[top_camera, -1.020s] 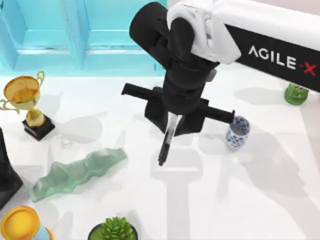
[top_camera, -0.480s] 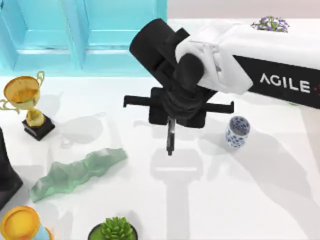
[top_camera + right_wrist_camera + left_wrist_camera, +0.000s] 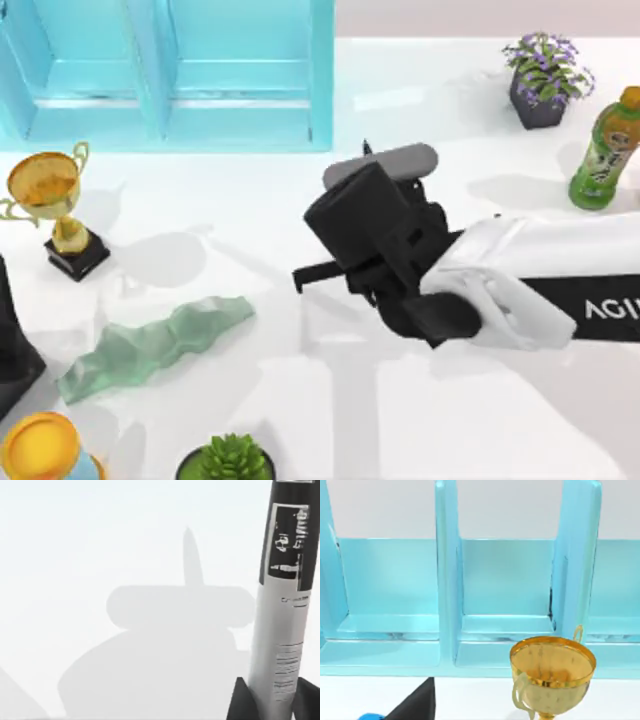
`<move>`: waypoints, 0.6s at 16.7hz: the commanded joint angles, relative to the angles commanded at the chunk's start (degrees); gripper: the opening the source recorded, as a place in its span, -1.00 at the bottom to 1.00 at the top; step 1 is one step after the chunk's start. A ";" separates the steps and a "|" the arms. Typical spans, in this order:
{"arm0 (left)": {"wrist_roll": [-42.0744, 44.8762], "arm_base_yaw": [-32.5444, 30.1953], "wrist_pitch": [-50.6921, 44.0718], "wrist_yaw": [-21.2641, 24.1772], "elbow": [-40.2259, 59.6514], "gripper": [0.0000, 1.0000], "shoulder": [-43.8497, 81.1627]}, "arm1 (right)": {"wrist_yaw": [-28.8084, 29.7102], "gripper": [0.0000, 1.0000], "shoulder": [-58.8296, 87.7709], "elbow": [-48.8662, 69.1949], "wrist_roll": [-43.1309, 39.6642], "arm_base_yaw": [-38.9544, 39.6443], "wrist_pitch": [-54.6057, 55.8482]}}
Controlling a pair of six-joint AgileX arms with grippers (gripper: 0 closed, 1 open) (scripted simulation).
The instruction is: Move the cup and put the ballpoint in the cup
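- The right gripper [image 3: 270, 700] is clamped on the ballpoint [image 3: 282, 605], its fingers [image 3: 240, 700] pressing the barrel's lower end.
- The right arm [image 3: 520, 295] has swung lower and rightward across the table [image 3: 300, 400] and now covers where the cup stood a second ago, so the drop seems near.
- Readable writing: the letters "AGI" on the arm; the pen's label print is illegible.
- The left gripper faces the blue shelf [image 3: 445, 580] and gold trophy [image 3: 552, 672]; whether its fingers are apart or together, I cannot tell.
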 joint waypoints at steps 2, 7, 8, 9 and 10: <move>0.00 0.00 0.00 0.00 0.00 1.00 0.00 | 5.86 -1.00 -2.60 -7.86 -5.79 1.21 11.41; 0.00 0.00 0.00 0.00 0.00 1.00 0.00 | 18.52 -1.00 -10.76 -23.12 -17.55 4.14 38.86; 0.00 0.00 0.00 0.00 0.00 1.00 0.00 | 20.57 -1.00 -12.61 -25.25 -19.28 4.64 43.69; 0.00 0.00 0.00 0.00 0.00 1.00 0.00 | 22.41 -1.00 -14.47 -27.04 -20.78 5.11 48.09; 0.00 0.00 0.00 0.00 0.00 1.00 0.00 | 24.04 -1.00 -16.26 -28.51 -22.05 5.54 52.00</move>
